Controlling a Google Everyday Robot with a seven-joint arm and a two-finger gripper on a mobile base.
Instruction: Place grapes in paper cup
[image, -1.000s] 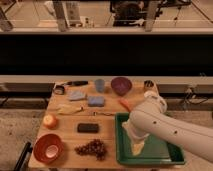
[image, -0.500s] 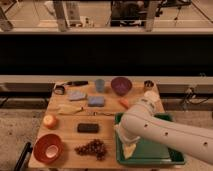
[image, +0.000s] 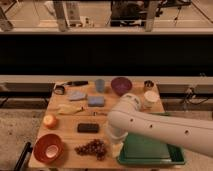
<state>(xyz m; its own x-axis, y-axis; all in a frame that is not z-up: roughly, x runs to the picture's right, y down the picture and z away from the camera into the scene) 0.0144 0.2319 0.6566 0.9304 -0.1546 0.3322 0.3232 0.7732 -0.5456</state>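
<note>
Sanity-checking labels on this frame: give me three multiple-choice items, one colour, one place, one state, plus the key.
1. The paper cup is: A white; B blue; C black.
2. The grapes lie: A in the paper cup; B on the table, between the red bowl and the gripper; C on the floor.
3. The gripper is: A shut on the grapes; B inside the paper cup; C open and empty, well above the table beside the grapes.

Key: A, the cup is plain white. B, the bunch rests on the wood near the front edge. C, the grapes lie free on the table.
</note>
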